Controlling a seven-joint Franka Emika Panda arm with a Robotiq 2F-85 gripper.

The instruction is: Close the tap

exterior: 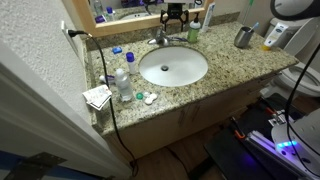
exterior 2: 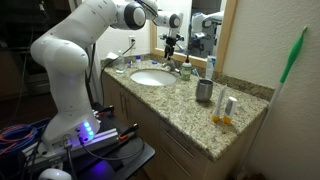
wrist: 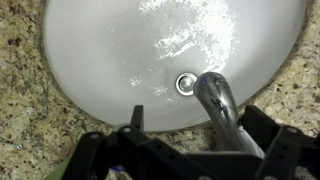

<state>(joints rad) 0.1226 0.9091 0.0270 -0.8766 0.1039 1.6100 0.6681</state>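
The tap is a small chrome faucet at the back rim of the oval white basin (exterior: 172, 68). It shows in both exterior views (exterior: 159, 39) (exterior 2: 173, 68). In the wrist view its curved spout (wrist: 221, 106) reaches over the basin (wrist: 110, 50) towards the drain (wrist: 185, 83). My gripper (wrist: 195, 125) is open, one black finger on each side of the spout, neither visibly touching it. In both exterior views the gripper (exterior: 173, 18) (exterior 2: 172, 44) hangs just above the tap, in front of the mirror. The tap's side handles are not clear in any view.
A granite counter (exterior: 215, 85) carries a clear bottle with a blue cap (exterior: 122, 80), a grey metal cup (exterior: 243, 37) (exterior 2: 204, 91) and small items at the left front (exterior: 98, 96). A mirror stands behind the tap. A black cable (exterior: 105, 70) runs down the counter's left side.
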